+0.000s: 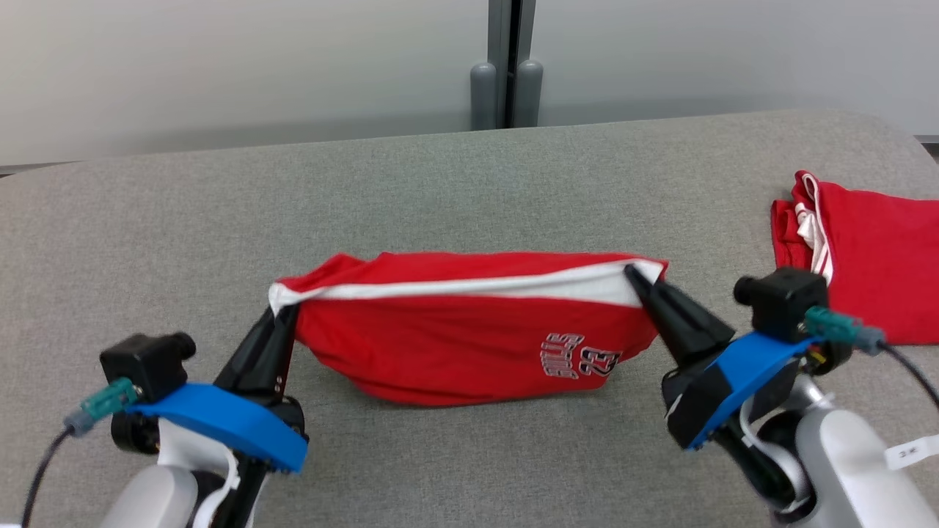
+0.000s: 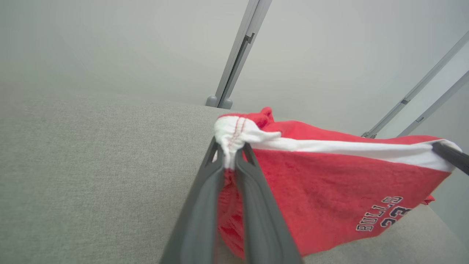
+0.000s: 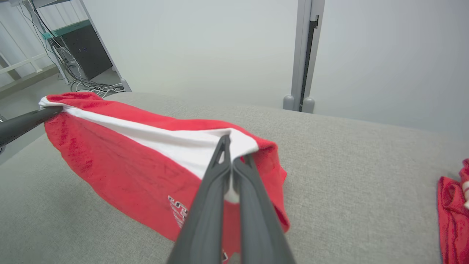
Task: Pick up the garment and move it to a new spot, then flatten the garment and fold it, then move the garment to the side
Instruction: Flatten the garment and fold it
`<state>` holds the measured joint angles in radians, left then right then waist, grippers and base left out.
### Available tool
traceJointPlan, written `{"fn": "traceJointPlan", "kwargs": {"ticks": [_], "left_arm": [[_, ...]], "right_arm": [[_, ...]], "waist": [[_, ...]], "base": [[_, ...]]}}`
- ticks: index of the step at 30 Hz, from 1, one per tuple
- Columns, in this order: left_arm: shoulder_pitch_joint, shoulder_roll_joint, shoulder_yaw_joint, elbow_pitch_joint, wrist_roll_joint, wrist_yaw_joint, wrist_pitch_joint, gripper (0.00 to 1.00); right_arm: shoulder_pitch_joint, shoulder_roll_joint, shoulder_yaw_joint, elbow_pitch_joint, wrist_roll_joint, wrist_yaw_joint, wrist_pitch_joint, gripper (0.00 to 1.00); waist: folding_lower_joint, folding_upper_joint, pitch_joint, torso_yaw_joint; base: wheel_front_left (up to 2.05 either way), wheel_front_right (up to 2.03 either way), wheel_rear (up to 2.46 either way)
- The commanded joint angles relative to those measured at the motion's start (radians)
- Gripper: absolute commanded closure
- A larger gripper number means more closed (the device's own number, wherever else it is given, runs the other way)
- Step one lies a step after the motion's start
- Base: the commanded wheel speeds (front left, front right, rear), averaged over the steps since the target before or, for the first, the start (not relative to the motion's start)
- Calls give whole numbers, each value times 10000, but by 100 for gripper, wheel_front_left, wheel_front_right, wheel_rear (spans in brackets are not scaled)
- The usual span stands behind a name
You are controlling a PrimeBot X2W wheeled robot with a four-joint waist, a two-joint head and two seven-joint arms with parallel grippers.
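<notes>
From the head camera: gripping at both ends. Clamped shut with the left end effector (image 1: 282, 314) on the left end of the white band of the red garment (image 1: 455, 345). Clamped shut with the right end effector (image 1: 637, 277) on the band's right end. Held stretched between the two, band uppermost, red body sagging down to touch the grey tabletop (image 1: 220, 220) near its front middle. White lettering (image 1: 579, 357) low on the cloth's right side, sideways from here. Well apart at the far right of the tabletop: a second red garment (image 1: 873, 249) with white trim, lying folded.

From the left wrist camera: looking along the left end effector (image 2: 229, 156), fingers pressed together on a bunched white knot of band. Beyond, the garment (image 2: 322, 190) running off to the right, with "BULLS 23" readable low down. At the right edge, the dark tip of the right end effector (image 2: 450, 156) on the band's far end.

From the right wrist camera: looking along the right end effector (image 3: 234, 154), closed tight on the white band. Garment (image 3: 121, 161) slanting away to the left, up to the left end effector (image 3: 25, 123) at its far corner. Second red garment (image 3: 452, 209) at the right edge, apart from the held one.
</notes>
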<state>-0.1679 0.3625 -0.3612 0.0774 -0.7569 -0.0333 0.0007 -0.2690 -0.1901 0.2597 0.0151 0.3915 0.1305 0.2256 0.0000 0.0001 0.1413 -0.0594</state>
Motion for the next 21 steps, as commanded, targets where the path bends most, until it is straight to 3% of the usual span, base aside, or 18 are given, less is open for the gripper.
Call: {"fn": "traceJointPlan", "kwargs": {"ticks": [1,8,14,21], "left_arm": [[-403,65,158,-355,-222,-40,221,100],[-1679,89,665,-1879,-1456,21,1462,100],[-2796,131,1086,-3169,-2470,726,2824,100],[-4216,47,1593,-2707,-2731,1618,3334,100]], "right_arm": [[-362,-198,-167,-349,-85,5,109,100],[-1544,-1043,-513,-1830,-210,5,728,100],[-2656,-1640,-759,-2981,-95,4,1408,100],[-4391,-1903,-433,-2026,315,4,1553,100]], "waist": [[0,-1,69,46],[0,-1,122,74],[0,-1,323,14],[0,-1,1330,-119]], "base": [[0,0,0],[0,0,0],[0,0,0],[0,0,0]]}}
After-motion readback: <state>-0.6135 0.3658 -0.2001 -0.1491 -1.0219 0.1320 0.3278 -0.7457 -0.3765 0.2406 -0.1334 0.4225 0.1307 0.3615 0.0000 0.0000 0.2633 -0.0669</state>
